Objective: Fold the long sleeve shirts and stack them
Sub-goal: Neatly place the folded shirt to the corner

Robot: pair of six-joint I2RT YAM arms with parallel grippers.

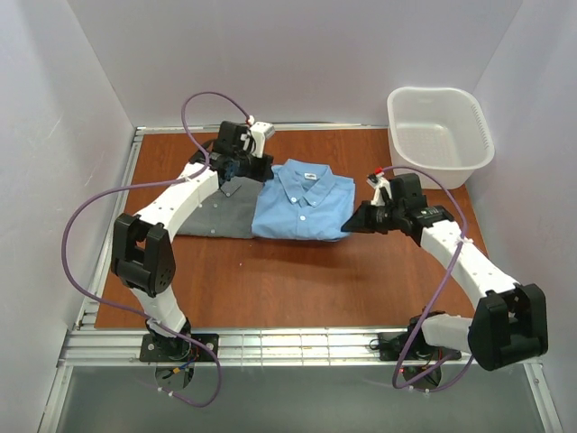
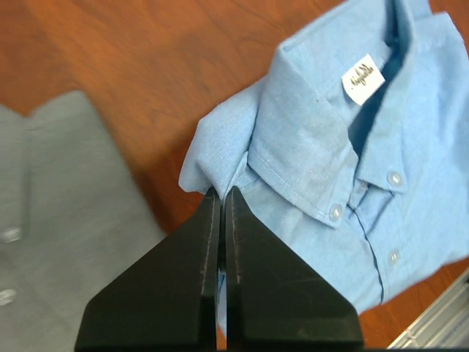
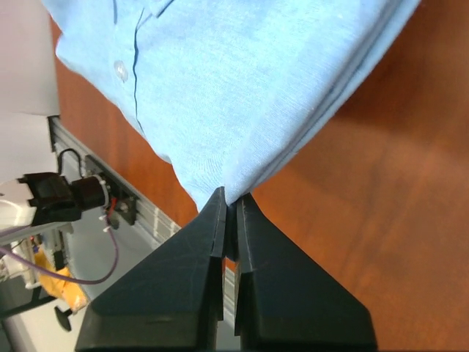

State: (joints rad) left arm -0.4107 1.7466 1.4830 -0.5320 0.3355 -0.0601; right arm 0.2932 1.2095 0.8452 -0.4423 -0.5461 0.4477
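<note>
Between the clenched left fingers sits a pinch of the sky-blue shirt at its collar-side corner. The right fingers are clamped on the diagonally opposite hem corner, so the folded shirt spans the gap between them above the surface. The grey-green shirt lies flat just beyond the left fingers, away from the right ones; stacking likely means carrying the blue one that way, with the left arm nearer.

White neck tag in lt-blue shirt collar w/ dark cursive script, too blurry to read.
</note>
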